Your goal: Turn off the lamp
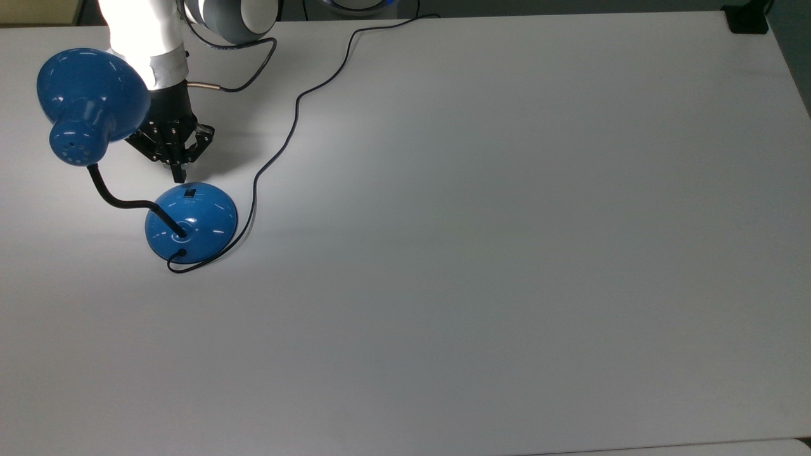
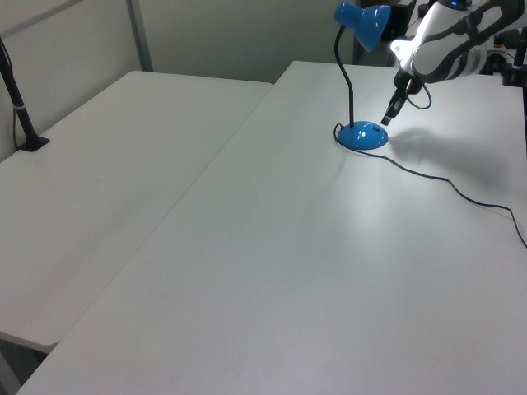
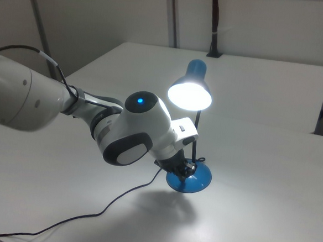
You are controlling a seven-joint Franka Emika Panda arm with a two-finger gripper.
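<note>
Well, from my seat the top view reads like this, left to right: the lamp (image 1: 190, 218) sits near the top view's left edge of the white table (image 1: 507, 253), its blue cone shade (image 1: 89, 101) raised at the far left, the black gooseneck (image 1: 120, 199) bending down and rightward into the round domed base (image 1: 191, 221). The small black switch (image 1: 189, 192) lies on the upper part of that dome as the top view shows it. My gripper (image 1: 178, 172) hangs just above the switch in the top view, its black fingers drawn close together into a narrow point aimed down at the base; I cannot tell whether the tip is touching the dome or just clear of it. The white arm (image 1: 142, 31) runs off past the shade toward the top edge. Further right, the thin black cord (image 1: 279, 149) loops from under the base and snakes up to the table's far edge. In the left view the gripper (image 2: 385, 119) slants down just right of the gooseneck, right at the base (image 2: 361, 136). In the right view the shade (image 3: 190, 94) glows bright, so the lamp is lit, and the gripper (image 3: 181, 169) sits low against the base (image 3: 190, 181), between the arm's white wrist and the lamp's stem.
</note>
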